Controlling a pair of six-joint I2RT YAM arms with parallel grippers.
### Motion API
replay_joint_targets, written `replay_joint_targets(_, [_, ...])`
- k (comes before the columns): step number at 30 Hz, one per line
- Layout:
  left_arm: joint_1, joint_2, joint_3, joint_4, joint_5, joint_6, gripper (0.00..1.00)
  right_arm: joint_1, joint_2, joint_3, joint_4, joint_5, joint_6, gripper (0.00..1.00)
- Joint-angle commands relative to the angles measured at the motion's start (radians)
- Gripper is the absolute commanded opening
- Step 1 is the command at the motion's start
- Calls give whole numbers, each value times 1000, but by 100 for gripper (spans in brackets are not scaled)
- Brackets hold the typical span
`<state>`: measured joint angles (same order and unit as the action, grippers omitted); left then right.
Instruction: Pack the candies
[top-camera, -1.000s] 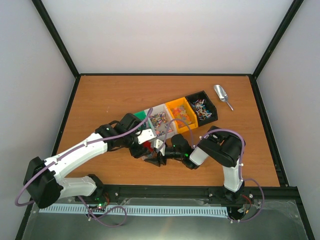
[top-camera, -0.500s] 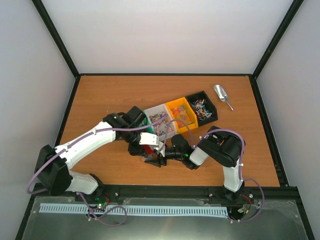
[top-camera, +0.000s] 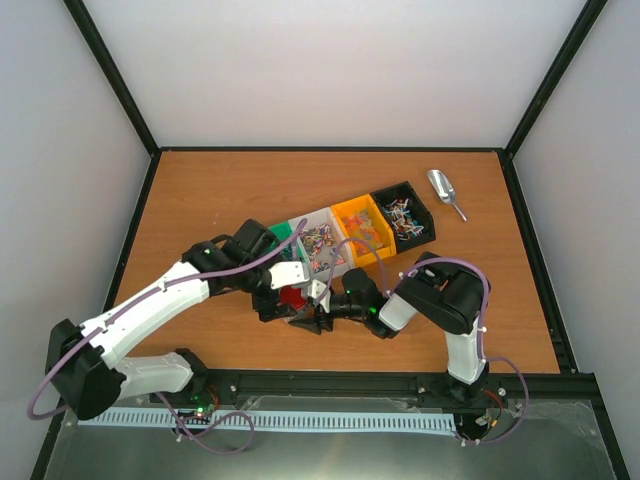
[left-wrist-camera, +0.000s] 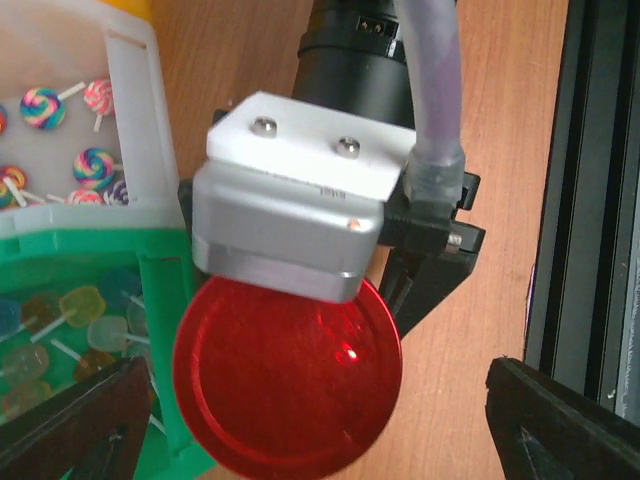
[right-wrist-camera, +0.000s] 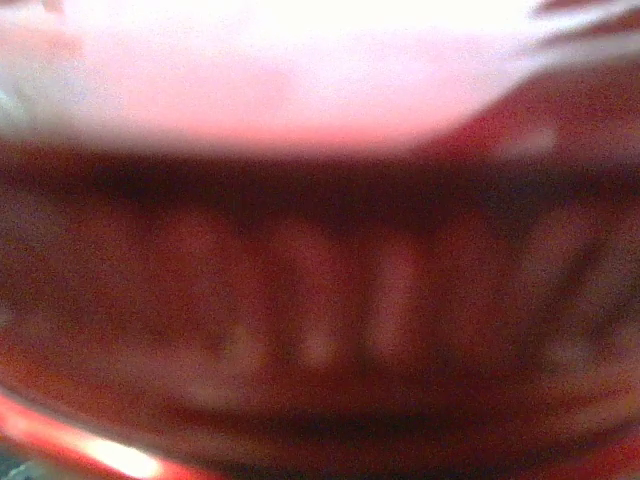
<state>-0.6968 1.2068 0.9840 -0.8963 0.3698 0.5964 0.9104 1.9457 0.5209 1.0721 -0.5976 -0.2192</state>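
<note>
The candies are tiny lollipops lying in a white bin (left-wrist-camera: 130, 110) and a green bin (left-wrist-camera: 165, 330); in the top view they fill a row of bins (top-camera: 318, 240). A round red lid (left-wrist-camera: 290, 385) sits directly under my left gripper (left-wrist-camera: 320, 420), whose fingers (left-wrist-camera: 80, 420) stand wide apart and touch nothing. My right gripper (top-camera: 308, 316) reaches in from the right and grips the jar under that lid (top-camera: 293, 298). Blurred dark red, the lid's ribbed side (right-wrist-camera: 320, 300), fills the right wrist view and hides the fingers.
The four bins stand in a slanted row: green (top-camera: 283, 231), white, orange (top-camera: 362, 228) and black (top-camera: 405, 215). A silver scoop (top-camera: 441, 187) lies at the back right. The table's black front rail (left-wrist-camera: 600, 200) runs close beside the grippers.
My left gripper has opened and let go of the red lid, and the left arm has drawn back slightly. The right arm has stayed put.
</note>
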Motion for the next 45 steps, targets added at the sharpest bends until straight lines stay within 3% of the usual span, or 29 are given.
replay_joint_targets(1, [-12, -60, -55, 84, -41, -153, 93, 5, 45, -11, -98, 54, -9, 23])
replay_joint_targets(10, [-57, -68, -112, 163, -166, -262, 91, 5, 44, -6, -110, 61, -10, 23])
replay_joint_targets(21, [-75, -32, -96, 194, -171, -282, 81, 5, 51, -2, -116, 60, -13, 23])
replay_joint_targets(29, [-78, -19, -80, 169, -148, -234, 65, 5, 51, -5, -112, 55, -17, 22])
replay_joint_targets(35, [-78, 5, -53, 74, -29, -54, 56, 5, 50, -7, -108, 39, -19, 22])
replay_joint_targets(40, [-78, 72, 3, -136, 122, 285, 56, 5, 52, -11, -106, 35, -27, 22])
replay_joint_targets(45, [-78, 145, 63, -250, 105, 510, 54, 5, 48, -12, -106, 31, -29, 22])
